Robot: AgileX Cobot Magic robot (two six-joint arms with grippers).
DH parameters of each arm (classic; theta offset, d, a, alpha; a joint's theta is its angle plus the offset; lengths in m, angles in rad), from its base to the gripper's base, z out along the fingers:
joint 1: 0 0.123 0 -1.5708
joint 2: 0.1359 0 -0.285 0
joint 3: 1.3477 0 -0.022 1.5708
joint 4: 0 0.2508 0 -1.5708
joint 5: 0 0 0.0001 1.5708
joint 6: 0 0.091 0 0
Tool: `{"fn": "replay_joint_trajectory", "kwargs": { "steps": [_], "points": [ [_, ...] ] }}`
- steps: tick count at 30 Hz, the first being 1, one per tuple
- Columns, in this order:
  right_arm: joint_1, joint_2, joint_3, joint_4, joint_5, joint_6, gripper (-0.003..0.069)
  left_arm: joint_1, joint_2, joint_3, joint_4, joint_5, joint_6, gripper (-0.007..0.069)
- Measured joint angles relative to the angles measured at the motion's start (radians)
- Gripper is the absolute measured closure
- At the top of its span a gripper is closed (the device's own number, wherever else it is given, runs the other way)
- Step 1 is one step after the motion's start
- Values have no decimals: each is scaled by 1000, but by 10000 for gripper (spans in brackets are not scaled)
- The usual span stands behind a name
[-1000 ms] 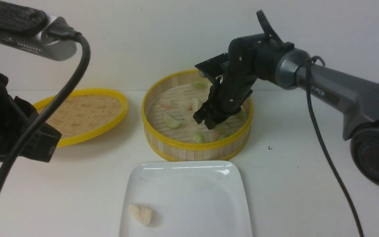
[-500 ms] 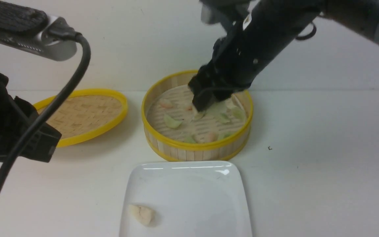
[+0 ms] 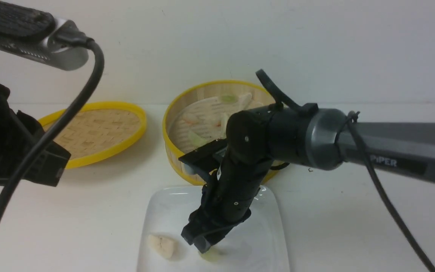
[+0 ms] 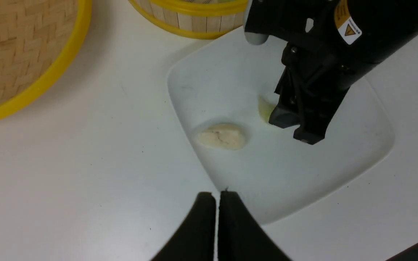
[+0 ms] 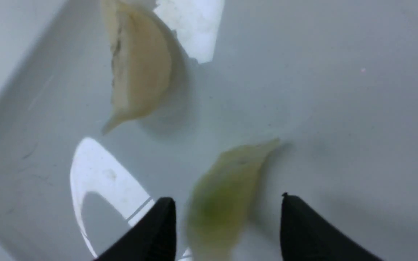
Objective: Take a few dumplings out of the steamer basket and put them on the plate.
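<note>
White table — plate holds two dumplings.

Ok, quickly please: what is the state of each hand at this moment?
Left hand: closed, holding nothing.
Right hand: open, gripping nothing; the green dumpling is loose between its fingers, over the plate.

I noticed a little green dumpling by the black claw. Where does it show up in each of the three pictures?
Front view: the pale green dumpling lies on the white plate, under the right gripper.
Left wrist view: the dumpling peeks out beside that gripper, mid-plate.
Right wrist view: blurred, between the open fingertips.
Shared landmark: the whitish dumpling beside it.
</note>
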Motion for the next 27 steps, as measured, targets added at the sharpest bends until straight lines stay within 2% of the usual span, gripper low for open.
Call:
{"fn": "replay_joint_trajectory", "kwargs": {
  "steps": [2, 4, 5, 6, 9, 11, 12, 14, 18, 20, 25, 26, 27],
  "points": [
    [0, -4, -26, -27, 33, 9, 218, 0, 0, 0, 0, 0, 0, 631],
    [0, -12, -45, -48, 60, 15, 223, 0, 0, 0, -1, 0, 1, 631],
    [0, -26, -65, -70, 88, 23, 249, 0, 0, 0, -1, 0, 3, 631],
    [0, -49, -85, -94, 115, 32, 294, 0, 0, 0, -1, 0, 3, 631],
    [-1, -208, -126, -195, 172, 82, 554, 0, 0, 0, 1, 0, 5, 631],
    [-4, -334, -124, -266, 185, 136, 633, 0, 0, 0, 1, 0, 7, 631],
    [-4, -348, -123, -266, 185, 142, 637, 0, 0, 0, 1, 0, 7, 631],
    [-4, -534, -84, -358, 169, 219, 665, 0, 0, 0, 1, 0, 9, 631],
    [-4, -766, 45, -445, 80, 307, 671, 0, 0, 0, -4, 0, 12, 631],
    [-4, -975, 200, -502, -16, 379, 673, 0, 0, 0, -15, -3, 13, 631],
    [-4, -1304, 548, -592, -251, 491, 672, 0, 0, 0, -53, -48, 14, 631],
    [-4, -1459, 699, -627, -357, 541, 673, 0, 0, 0, -65, -72, 19, 631],
    [-4, -1489, 713, -630, -366, 551, 673, 0, 0, 0, -65, -73, 22, 631]
  ]
}}
